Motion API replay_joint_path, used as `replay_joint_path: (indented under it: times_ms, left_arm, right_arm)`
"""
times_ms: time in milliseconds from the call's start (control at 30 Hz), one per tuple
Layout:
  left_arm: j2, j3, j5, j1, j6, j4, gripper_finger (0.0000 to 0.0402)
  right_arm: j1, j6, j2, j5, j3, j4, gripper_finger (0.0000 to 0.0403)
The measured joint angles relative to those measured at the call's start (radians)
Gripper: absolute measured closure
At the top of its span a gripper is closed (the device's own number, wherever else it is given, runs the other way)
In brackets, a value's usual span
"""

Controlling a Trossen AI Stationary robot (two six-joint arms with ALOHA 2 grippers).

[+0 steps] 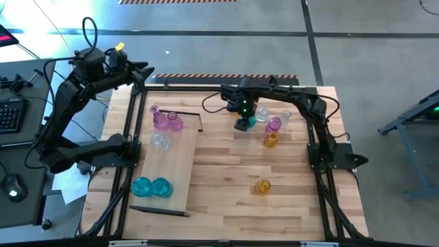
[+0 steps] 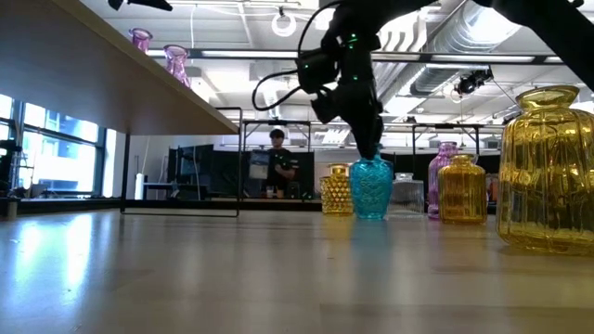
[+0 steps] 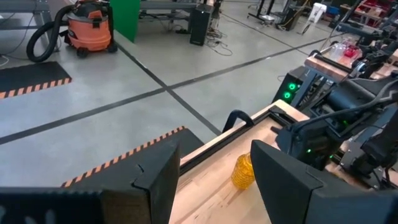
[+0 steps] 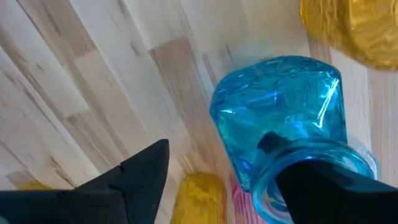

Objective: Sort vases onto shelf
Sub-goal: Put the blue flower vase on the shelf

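A teal vase [image 2: 371, 188] stands upright on its base on the table, far right of centre. My right gripper [image 1: 243, 125] points down over it, open. In the right wrist view one finger [image 4: 336, 193] is at the vase's mouth [image 4: 273, 186]; the other [image 4: 143, 168] stands outside, clear of the body. The shelf [image 1: 171, 165], a light board on the left, carries pink vases [image 1: 164, 120], a clear one [image 1: 160, 142] and two teal ones [image 1: 151, 186]. My left gripper [image 3: 214, 174] waits open, raised over the far left corner. My right gripper comes at the teal vase from above, pointing down, with one finger at the rim of its mouth [image 4: 273, 186]. I cannot tell whether that finger touches the glass. The other finger is apart from it. The vase stands on the table.
Close around the teal vase stand a pink vase [image 1: 274, 125], an amber one [image 1: 271, 140] and a clear one [image 1: 286, 115]. A small amber vase [image 1: 263, 186] stands alone nearer the front. A person [image 2: 278, 162] is in the room far behind the table.
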Motion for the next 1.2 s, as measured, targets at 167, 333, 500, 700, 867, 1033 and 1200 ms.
replay_joint_path:
  times_ms: [167, 333, 500, 700, 867, 1033, 1200]
  left_arm:
    - [0.001, 0.0, 0.0, 0.0, 0.01, 0.001, 0.0216]
    - [0.001, 0.0, 0.0, 0.0, 0.018, 0.002, 0.0216]
    - [0.001, 0.0, 0.0, 0.0, 0.017, 0.002, 0.0216]
    - [0.001, 0.0, 0.0, 0.0, 0.017, 0.002, 0.0216]
    - [0.001, 0.0, 0.0, 0.0, 0.009, 0.002, 0.0216]
    - [0.001, 0.0, 0.0, 0.0, 0.009, 0.002, 0.0216]
    - [0.001, 0.0, 0.0, 0.0, 0.013, 0.002, 0.0216]
  right_arm:
    - [0.006, 0.001, -0.007, 0.012, 0.011, -0.006, 0.0198]
    - [0.006, -0.014, -0.007, 0.009, 0.057, -0.012, 0.0296]
    - [0.006, -0.047, -0.008, 0.007, 0.062, -0.017, 0.038]
    - [0.027, -0.026, -0.008, 0.009, 0.063, -0.036, 0.0355]
    - [0.079, -0.021, -0.008, 0.004, 0.063, -0.063, 0.0379]
    - [0.148, -0.004, -0.006, -0.025, 0.075, -0.076, 0.0381]
    - [0.219, 0.048, -0.001, -0.043, 0.169, -0.085, 0.0374]
